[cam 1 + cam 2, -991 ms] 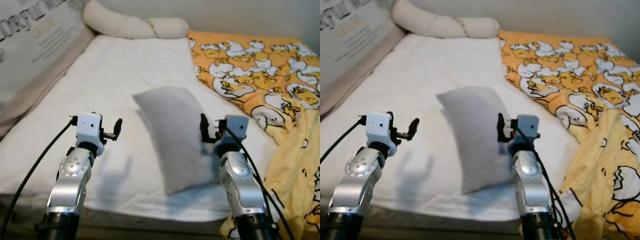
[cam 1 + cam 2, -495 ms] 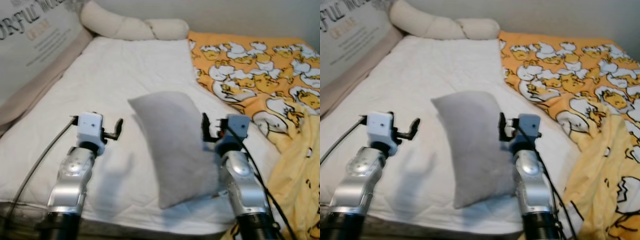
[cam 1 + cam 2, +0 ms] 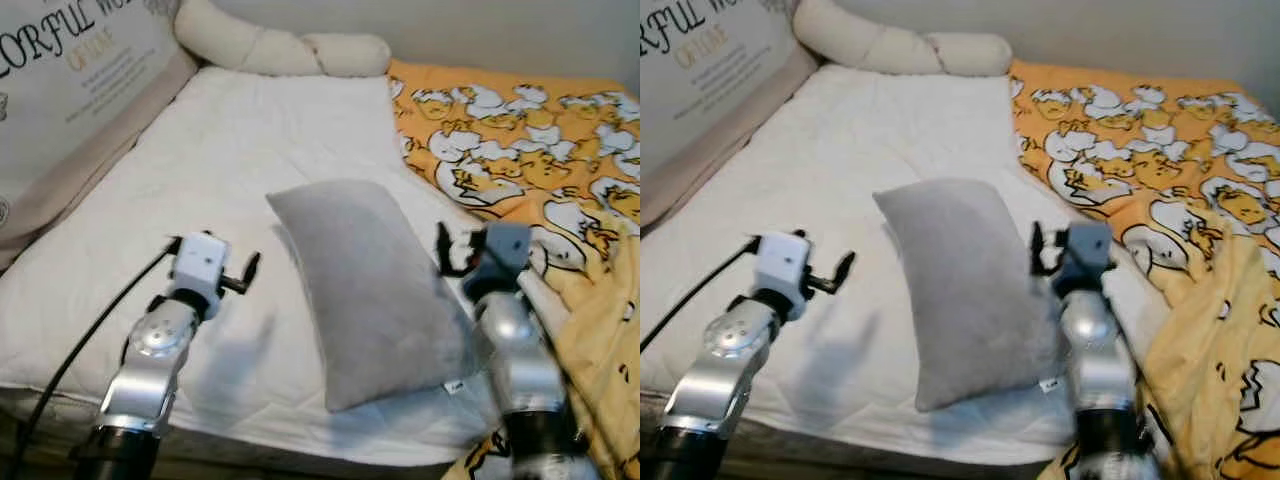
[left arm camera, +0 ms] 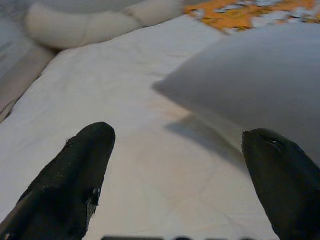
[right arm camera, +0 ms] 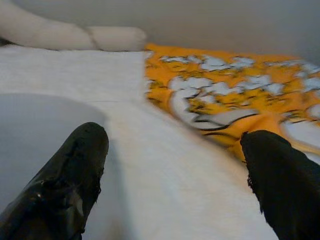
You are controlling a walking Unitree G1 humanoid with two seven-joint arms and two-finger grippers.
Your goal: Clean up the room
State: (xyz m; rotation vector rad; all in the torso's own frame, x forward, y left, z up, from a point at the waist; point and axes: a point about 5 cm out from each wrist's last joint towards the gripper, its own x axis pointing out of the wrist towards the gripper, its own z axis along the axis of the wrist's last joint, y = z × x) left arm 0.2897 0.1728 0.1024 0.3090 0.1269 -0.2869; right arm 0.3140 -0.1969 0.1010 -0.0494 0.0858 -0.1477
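A grey pillow (image 3: 368, 288) lies lengthwise on the white sheet (image 3: 250, 140) near the bed's front edge. My left gripper (image 3: 248, 272) hovers over the sheet a little to the left of the pillow. It is open, with its fingers (image 4: 85, 165) wide apart and nothing between them. My right gripper (image 3: 446, 250) is at the pillow's right edge, beside it. It is open too, and its fingers (image 5: 75, 165) frame the sheet and the blanket beyond. In the left wrist view the pillow (image 4: 260, 85) lies just ahead.
A yellow duck-print blanket (image 3: 520, 150) covers the bed's right side and hangs off its front right corner (image 3: 600, 340). A long cream bolster (image 3: 280, 50) lies along the headboard wall. A lettered board (image 3: 70, 80) leans along the left side.
The camera has shifted a little. My right arm, now blurred, has swung slightly right, so more of the pillow's right edge shows. The pillow has not moved.
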